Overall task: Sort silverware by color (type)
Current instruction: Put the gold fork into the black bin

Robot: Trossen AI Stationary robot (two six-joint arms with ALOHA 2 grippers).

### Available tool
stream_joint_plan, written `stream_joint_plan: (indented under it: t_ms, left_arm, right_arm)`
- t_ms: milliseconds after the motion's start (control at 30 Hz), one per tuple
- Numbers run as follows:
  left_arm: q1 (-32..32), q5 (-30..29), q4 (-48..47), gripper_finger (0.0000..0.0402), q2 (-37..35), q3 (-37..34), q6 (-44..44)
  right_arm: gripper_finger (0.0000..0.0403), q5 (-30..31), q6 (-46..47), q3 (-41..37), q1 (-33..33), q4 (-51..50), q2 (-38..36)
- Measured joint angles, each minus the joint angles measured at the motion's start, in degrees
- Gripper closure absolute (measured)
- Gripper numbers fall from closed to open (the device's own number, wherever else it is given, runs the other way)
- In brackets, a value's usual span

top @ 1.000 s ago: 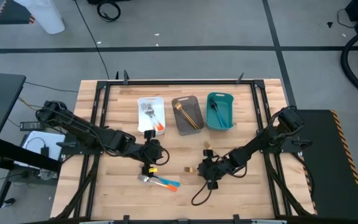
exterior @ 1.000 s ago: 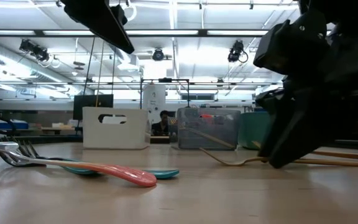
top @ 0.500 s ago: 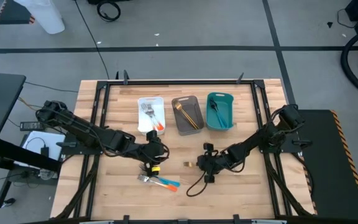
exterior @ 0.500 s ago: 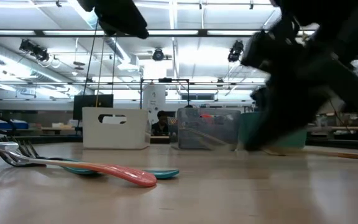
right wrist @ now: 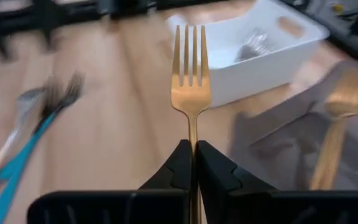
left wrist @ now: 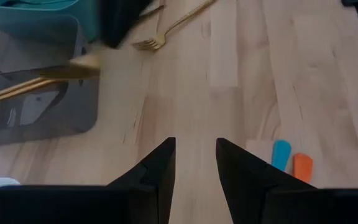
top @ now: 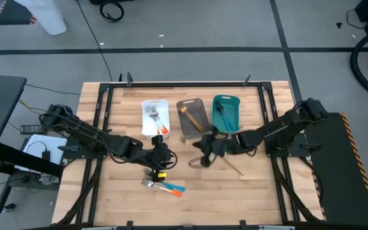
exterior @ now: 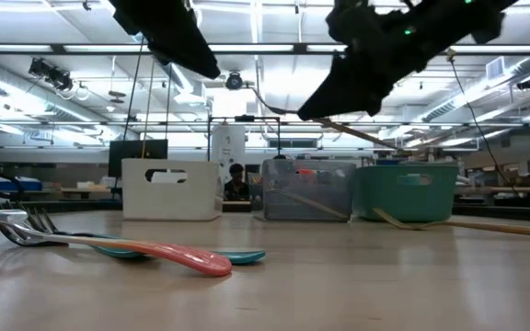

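My right gripper (top: 207, 144) is shut on a slim gold fork (right wrist: 190, 74) and hangs above the table by the near end of the grey bin (top: 192, 119). A second gold fork (top: 232, 165) lies flat on the table near it. My left gripper (left wrist: 194, 149) stands open over bare wood, holding nothing. Just nearer than it, an orange-handled piece (exterior: 173, 254) and a blue-handled piece (exterior: 247, 258) lie flat together on the table (top: 165, 186). More silverware lies in the white bin (top: 155, 119), the grey bin and the teal bin (top: 226, 115). My right gripper pinches the gold fork between its two fingers at the neck, just below the tines (right wrist: 191, 134). The fork lies across the fingers, its tines sticking out on one side; the handle sticks out on the other. The fork is lifted clear of the table.
The three bins stand side by side at the middle of the far part of the table. A dark cable loop (top: 197, 161) hangs below the right arm. Bare wood lies between the two arms and along the near edge.
My right gripper has risen from the table and gone toward the far edge, up to the grey bin. The gold fork has come up with it and is lifted clear. The second gold fork has stayed on the table.
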Motion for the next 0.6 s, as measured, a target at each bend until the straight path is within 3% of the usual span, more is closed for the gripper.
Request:
stream_joint_plan:
  t_ms: [600]
  left_arm:
    - [-0.4,0.0,0.5,0.0279,0.6,0.0,0.0]
  right_arm:
    - [0.0383,-2.1,-9.0,0.0,-16.2,14.5,1.0]
